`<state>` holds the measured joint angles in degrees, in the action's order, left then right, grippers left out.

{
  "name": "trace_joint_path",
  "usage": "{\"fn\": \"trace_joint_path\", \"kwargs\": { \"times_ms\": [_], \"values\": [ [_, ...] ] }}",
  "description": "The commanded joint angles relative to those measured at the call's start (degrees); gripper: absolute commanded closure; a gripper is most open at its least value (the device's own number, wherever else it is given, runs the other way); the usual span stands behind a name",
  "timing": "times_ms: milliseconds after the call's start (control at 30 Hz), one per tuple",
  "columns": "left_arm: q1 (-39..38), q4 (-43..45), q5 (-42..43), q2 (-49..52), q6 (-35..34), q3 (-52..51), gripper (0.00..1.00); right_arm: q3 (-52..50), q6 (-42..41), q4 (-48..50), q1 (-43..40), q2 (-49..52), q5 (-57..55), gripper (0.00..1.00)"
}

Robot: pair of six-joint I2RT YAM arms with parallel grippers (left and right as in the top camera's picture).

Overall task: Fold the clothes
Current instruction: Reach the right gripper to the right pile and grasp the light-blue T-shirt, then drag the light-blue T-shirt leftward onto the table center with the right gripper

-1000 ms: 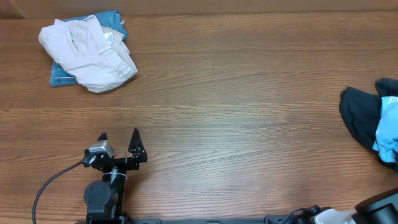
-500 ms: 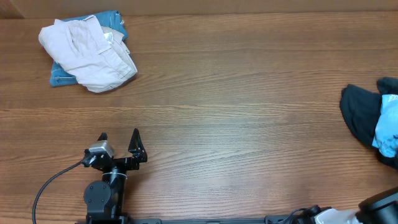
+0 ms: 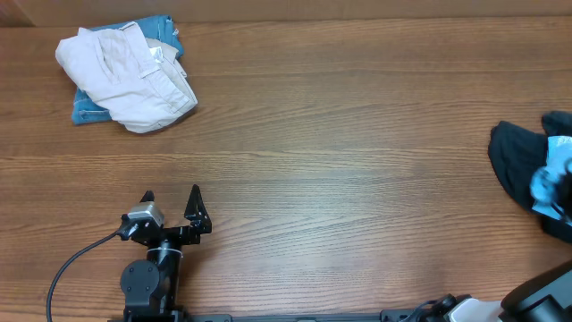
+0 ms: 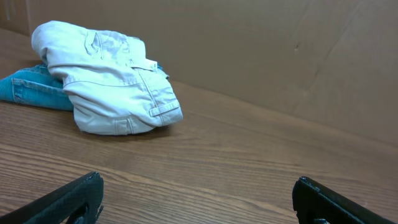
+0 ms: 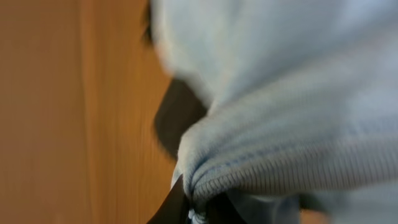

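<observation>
A sky-blue T-shirt (image 3: 545,183) lies bunched on a dark navy-black garment (image 3: 514,165) at the table's far right edge. My right gripper (image 5: 200,208) is shut on a ribbed fold of the sky-blue T-shirt (image 5: 280,124), which fills the blurred right wrist view. At the far left back, a beige piece (image 3: 125,76) rests on a denim-blue piece (image 3: 88,109); the left wrist view shows the same beige piece (image 4: 112,87) and denim-blue piece (image 4: 31,90). My left gripper (image 3: 172,195) stands open near the front left, nothing between its fingers (image 4: 71,199).
The brown wooden table (image 3: 340,152) runs between the two piles. A cardboard-coloured wall (image 4: 280,50) stands behind the beige pile. The left arm's base and black cable (image 3: 67,268) sit at the front left; part of the right arm's base (image 3: 536,300) shows at the front right.
My right gripper has shut on the sky-blue T-shirt, whose visible patch has bunched and shrunk at the right edge. The left arm and the far-left pile have not moved.
</observation>
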<state>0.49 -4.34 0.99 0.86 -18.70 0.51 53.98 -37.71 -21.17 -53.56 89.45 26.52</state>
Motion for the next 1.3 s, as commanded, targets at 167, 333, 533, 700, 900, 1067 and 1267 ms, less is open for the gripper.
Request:
{"fn": "trace_joint_path", "kwargs": {
  "times_ms": [167, 333, 533, 700, 900, 1067, 1267],
  "values": [
    [0.3, -0.1, -0.5, -0.5, 0.7, -0.2, 0.00, 0.5, 5.2, 1.8, 24.1, -6.0, 2.1, 0.93],
    [0.3, -0.1, -0.5, -0.5, 0.7, -0.2, 0.00, 0.5, 6.3, 1.2, 41.8, -6.0, 1.7, 0.92],
    [0.3, -0.1, -0.5, -0.5, 0.7, -0.2, 0.00, 0.5, 6.0, 1.4, 63.9, -5.9, 1.7, 0.92],
    [0.3, -0.1, -0.5, -0.5, 0.7, -0.2, 0.00, 0.5, -0.2, 8.0, 79.4, -4.3, 4.0, 0.93],
    [0.3, -0.1, -0.5, -0.5, 0.7, -0.2, 0.00, 0.5, -4.7, 17.5, 92.2, -3.9, -0.3, 0.92],
    [0.3, -0.1, -0.5, -0.5, 0.7, -0.2, 0.00, 0.5, -4.0, 18.4, 94.1, -3.3, 2.2, 0.85],
    [0.3, -0.1, -0.5, -0.5, 0.7, -0.2, 0.00, 0.7, -2.7, 18.3, 91.4, -3.3, -2.9, 0.14]
  ]
}}
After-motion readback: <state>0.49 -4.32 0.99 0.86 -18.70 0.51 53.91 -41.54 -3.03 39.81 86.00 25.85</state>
